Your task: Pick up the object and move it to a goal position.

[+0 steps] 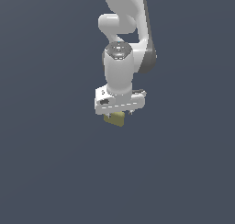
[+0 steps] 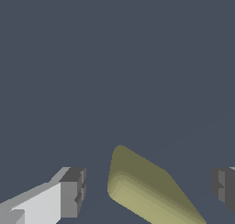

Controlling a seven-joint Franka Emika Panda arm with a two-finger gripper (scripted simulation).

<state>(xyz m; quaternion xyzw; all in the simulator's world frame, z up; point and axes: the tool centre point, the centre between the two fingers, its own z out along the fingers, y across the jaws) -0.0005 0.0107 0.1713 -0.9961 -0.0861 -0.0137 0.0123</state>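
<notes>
All round the arm there is nothing but flat slate-blue ground, with open room to the exterior view's left, to its right and below; no rim or border shows in either view. The oblong block, olive-yellow and matte, sits directly under the white hand [image 1: 118, 113], and only its lower part peeps out beneath the hand's body. In the wrist view the block [image 2: 144, 188] lies turned at an angle between the two dark fingertips [image 2: 73, 192], with a clear gap on each side, so the hand stands wide open and has hold of nothing. The arm [image 1: 120, 58] comes down from the top of the exterior view, its last link upright and the hand pointing straight down.
</notes>
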